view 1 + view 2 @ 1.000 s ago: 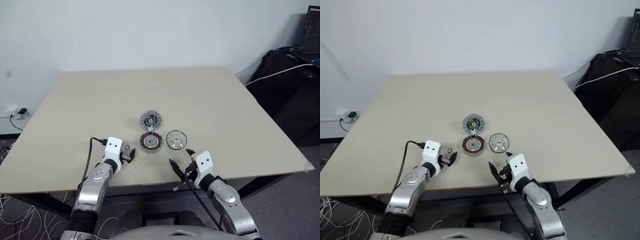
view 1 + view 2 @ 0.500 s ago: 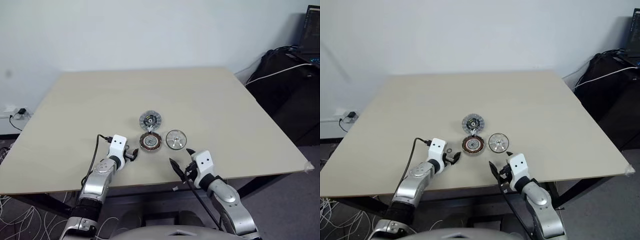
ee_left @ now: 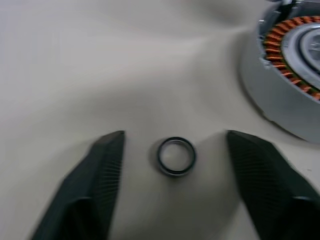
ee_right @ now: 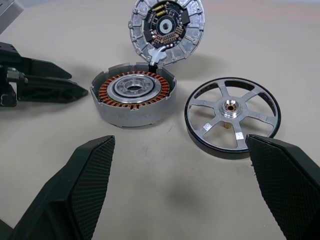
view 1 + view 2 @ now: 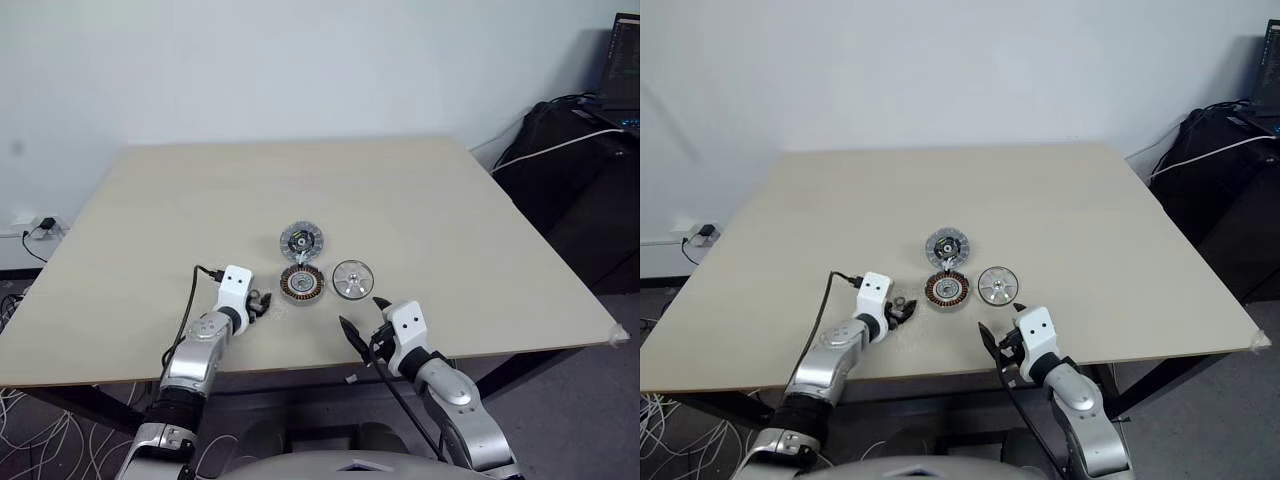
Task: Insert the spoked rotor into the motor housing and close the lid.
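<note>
The motor housing (image 5: 301,283), with its copper ring of windings, lies at the table's middle front. Just beyond it the lid (image 5: 301,240) rests with its dark face and green-yellow bits showing. The spoked rotor (image 5: 352,279) lies flat to the housing's right. My left gripper (image 3: 175,136) is down on the table left of the housing (image 3: 280,75). Its fingers stand apart on either side of a tiny ring washer (image 3: 175,156) without touching it. My right gripper (image 4: 178,140) hovers open near the front edge, short of the housing (image 4: 134,95) and rotor (image 4: 231,116).
The beige table (image 5: 200,200) ends just behind both grippers. Black bags with cables (image 5: 580,160) stand off its right side. A wall socket with a plug (image 5: 35,225) sits low on the left.
My left gripper has slid forward and down to the ring washer, which now lies between its fingers. The fingers have drawn closer together. The right arm has kept still.
</note>
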You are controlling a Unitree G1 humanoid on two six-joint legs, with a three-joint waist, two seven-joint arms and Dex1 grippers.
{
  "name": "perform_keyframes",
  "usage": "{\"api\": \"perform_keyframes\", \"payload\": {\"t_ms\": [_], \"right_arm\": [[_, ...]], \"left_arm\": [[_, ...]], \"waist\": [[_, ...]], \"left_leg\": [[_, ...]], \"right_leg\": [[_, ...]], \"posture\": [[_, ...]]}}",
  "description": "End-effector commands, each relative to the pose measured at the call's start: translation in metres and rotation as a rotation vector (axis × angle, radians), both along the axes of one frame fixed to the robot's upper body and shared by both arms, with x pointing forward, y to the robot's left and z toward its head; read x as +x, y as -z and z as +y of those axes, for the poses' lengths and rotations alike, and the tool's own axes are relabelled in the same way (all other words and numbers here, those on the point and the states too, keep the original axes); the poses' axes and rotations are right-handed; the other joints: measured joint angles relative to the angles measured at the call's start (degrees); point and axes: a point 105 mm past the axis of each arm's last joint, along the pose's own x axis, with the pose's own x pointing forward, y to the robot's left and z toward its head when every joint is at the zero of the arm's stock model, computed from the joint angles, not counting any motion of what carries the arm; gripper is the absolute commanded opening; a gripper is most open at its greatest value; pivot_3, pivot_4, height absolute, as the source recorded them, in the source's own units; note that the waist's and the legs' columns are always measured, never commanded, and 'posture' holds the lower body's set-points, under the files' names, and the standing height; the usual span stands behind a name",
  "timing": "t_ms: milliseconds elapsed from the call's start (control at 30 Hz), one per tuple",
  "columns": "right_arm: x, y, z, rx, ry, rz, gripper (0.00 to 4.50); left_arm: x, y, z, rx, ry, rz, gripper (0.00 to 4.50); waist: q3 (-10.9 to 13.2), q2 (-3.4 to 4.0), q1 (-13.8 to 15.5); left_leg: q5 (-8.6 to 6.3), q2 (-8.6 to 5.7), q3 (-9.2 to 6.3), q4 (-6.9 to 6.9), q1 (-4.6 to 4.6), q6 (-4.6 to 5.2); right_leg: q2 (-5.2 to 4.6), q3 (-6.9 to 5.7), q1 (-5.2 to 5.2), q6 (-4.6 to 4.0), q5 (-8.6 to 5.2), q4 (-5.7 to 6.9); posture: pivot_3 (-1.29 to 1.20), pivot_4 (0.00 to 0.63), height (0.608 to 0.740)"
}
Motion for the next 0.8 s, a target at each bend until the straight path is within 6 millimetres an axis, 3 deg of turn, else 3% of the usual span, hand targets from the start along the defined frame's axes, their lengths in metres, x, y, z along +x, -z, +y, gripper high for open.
{"api": "perform_keyframes", "payload": {"t_ms": [33,200,500,800], "right_arm": [[0.005,-0.013,0.001,0.012,0.003,-0.057,4.50],[0.005,-0.013,0.001,0.013,0.003,-0.057,4.50],[0.004,-0.013,0.002,0.011,-0.002,-0.056,4.50],[0.004,-0.012,0.002,0.008,-0.005,-0.050,4.50]], "left_arm": [[0.001,0.003,0.000,0.021,0.009,0.018,2.24],[0.000,0.003,0.003,0.045,0.013,0.022,0.66],[-0.002,-0.001,0.008,0.043,-0.016,-0.005,0.67],[0.001,-0.048,-0.015,-0.038,0.029,-0.174,0.67]], "waist": [[0.00,-0.01,0.02],[-0.01,-0.01,0.06],[-0.03,-0.03,-0.04],[0.05,-0.18,0.17]], "left_leg": [[0.00,-0.01,0.00,0.00,0.00,0.00],[-0.01,-0.02,0.00,0.00,-0.02,0.00],[-0.03,-0.01,0.00,0.00,-0.01,-0.04],[-0.05,0.00,-0.03,-0.01,-0.12,-0.07]], "right_leg": [[0.00,0.00,0.00,0.00,0.00,-0.01],[-0.01,0.01,-0.01,-0.01,0.00,-0.03],[-0.01,0.02,-0.01,-0.01,0.00,-0.03],[-0.04,0.01,-0.10,-0.02,0.01,-0.04]], "posture": [[0.00,0.000,0.740],[0.00,0.000,0.740],[0.00,0.000,0.740],[0.00,0.000,0.740]]}}
